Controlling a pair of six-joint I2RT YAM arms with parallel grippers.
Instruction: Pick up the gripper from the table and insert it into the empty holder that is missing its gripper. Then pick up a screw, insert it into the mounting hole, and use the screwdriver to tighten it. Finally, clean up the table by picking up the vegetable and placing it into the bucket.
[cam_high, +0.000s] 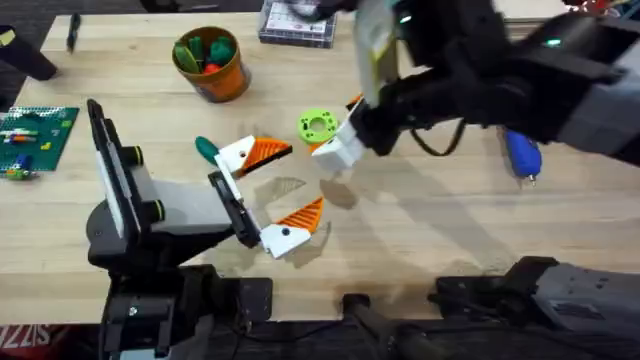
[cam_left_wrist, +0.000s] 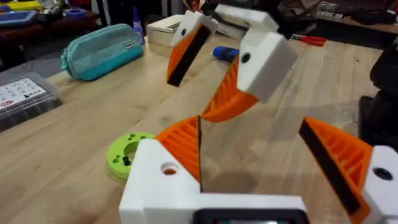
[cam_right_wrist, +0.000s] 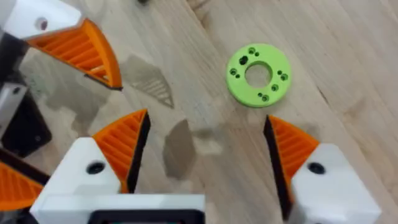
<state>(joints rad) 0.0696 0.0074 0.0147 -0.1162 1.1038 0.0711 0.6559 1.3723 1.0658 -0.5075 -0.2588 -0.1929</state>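
Both grippers hover with fingers spread, holding nothing: the left gripper (cam_high: 275, 195) low over the table (cam_high: 450, 240), the right gripper (cam_right_wrist: 205, 155) above the green disc (cam_right_wrist: 258, 74). All four holders carry orange tips. Behind the left fingers lies the vegetable (cam_high: 206, 149); the bucket (cam_high: 212, 64) sits farther back, the screwdriver (cam_high: 522, 156) to the right. Some writing is legible. A teal pouch (cam_left_wrist: 102, 50) rests at the table's far end.

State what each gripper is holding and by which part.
Nothing is held. The left gripper is open above the table, empty between its fingers. The right gripper is open too, over bare wood beside the green disc.
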